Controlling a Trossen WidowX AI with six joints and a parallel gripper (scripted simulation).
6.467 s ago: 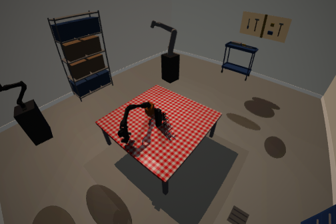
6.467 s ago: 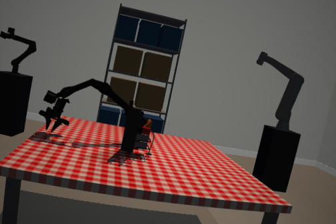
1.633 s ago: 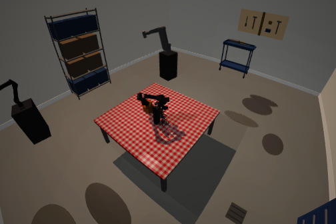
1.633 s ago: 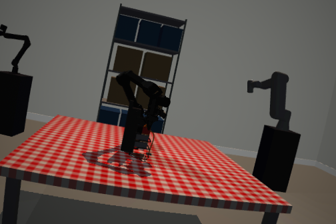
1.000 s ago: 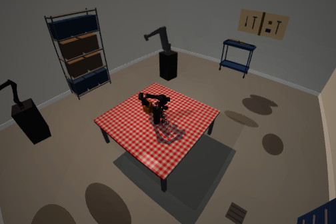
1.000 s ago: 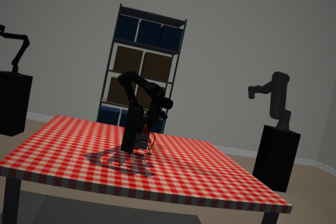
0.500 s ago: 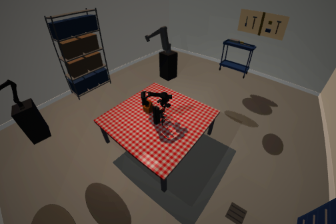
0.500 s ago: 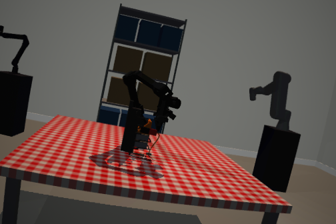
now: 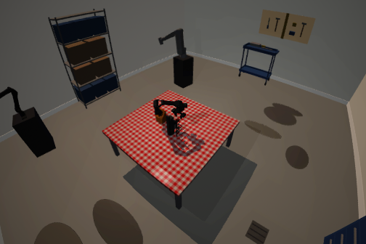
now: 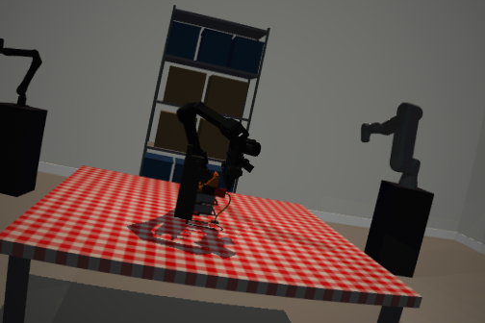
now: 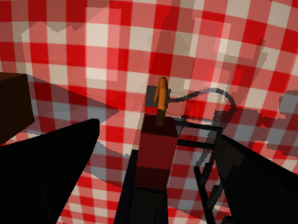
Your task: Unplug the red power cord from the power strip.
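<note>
The dark upright power strip [image 9: 170, 125] [image 10: 185, 195] stands on the checked table. The red plug [image 10: 219, 192] [image 11: 157, 150] is high on its side in the exterior view, with a short orange-looking cord piece [image 11: 162, 97] coming from its end in the wrist view. Whether the plug is fully seated cannot be told. My gripper [image 9: 179, 115] [image 10: 231, 187] [image 11: 157, 133] is open. In the wrist view its fingers stand on either side of the plug, with a gap on both sides. The plug's far end is dark and its contact with the strip is unclear.
Grey plugs [image 10: 204, 208] sit below the red one, and thin dark cords [image 10: 229, 205] [image 11: 215, 91] curve down beside them. An orange-brown box [image 9: 160, 116] [image 11: 15, 105] stands near the arm's base. The red-and-white checked table [image 9: 145, 151] [image 10: 289, 258] carries all of this.
</note>
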